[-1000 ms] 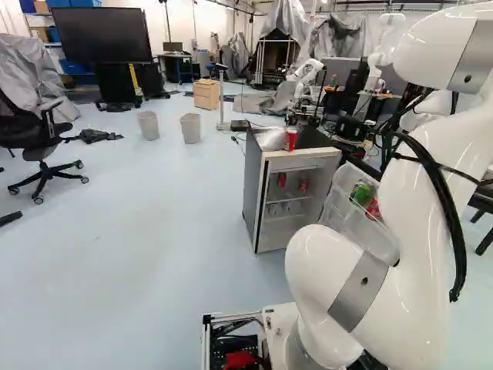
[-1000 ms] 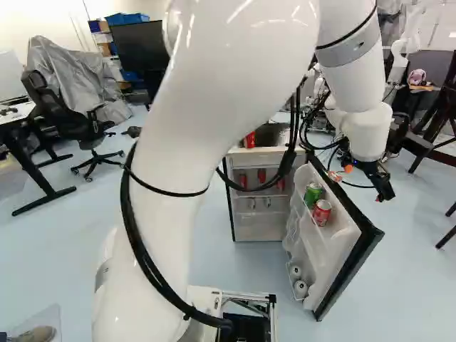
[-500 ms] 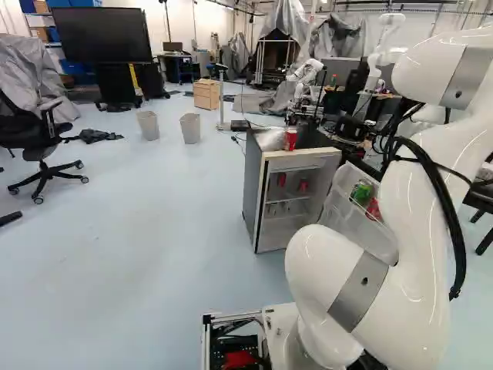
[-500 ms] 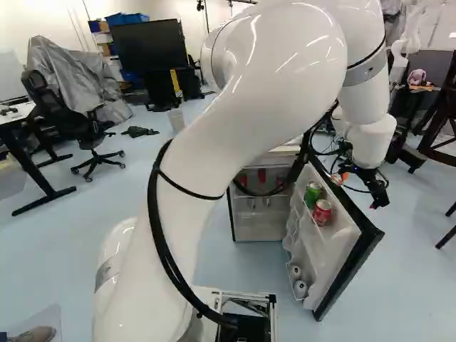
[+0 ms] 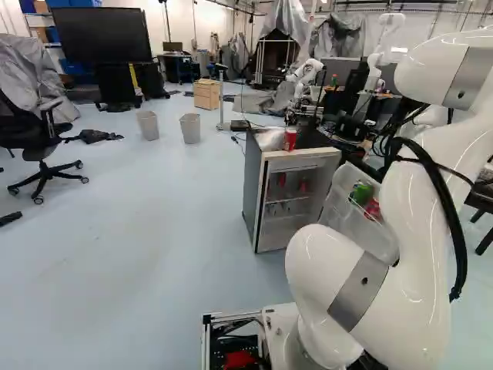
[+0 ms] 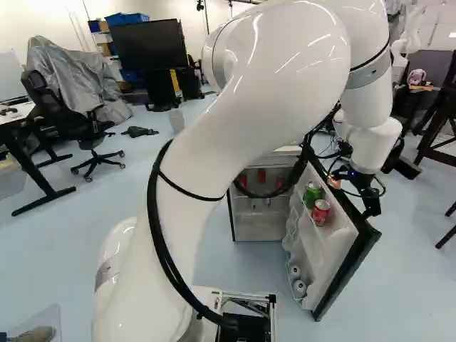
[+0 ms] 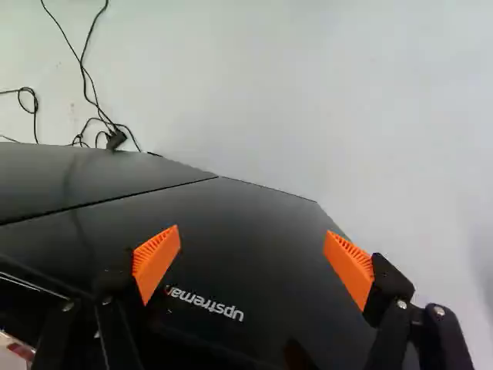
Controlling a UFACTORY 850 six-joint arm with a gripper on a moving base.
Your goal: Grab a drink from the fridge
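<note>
Fridge [image 5: 251, 189] stood past the door from the fingers | door [image 6: 332, 249] hung open beside them | gripper [image 7: 253, 231] spread wide, empty | red can [image 6: 320, 212], green can [image 6: 312, 194] sat door-shelved, across from the fingers | closing the door remained

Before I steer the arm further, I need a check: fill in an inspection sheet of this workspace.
Surface: pale floor; fridge standing on it, door open.
Job's things: green can and red can in the door's shelf; red cans inside.
Clutter: another red can and crumpled bag on the fridge's top.
Gripper: open, nothing held; at the door's dark outer face, contact unclear.
Cables: black cables loose on the floor; black cable strapped along the arm.
Surroundings: office chair, two bins, another robot.
</note>
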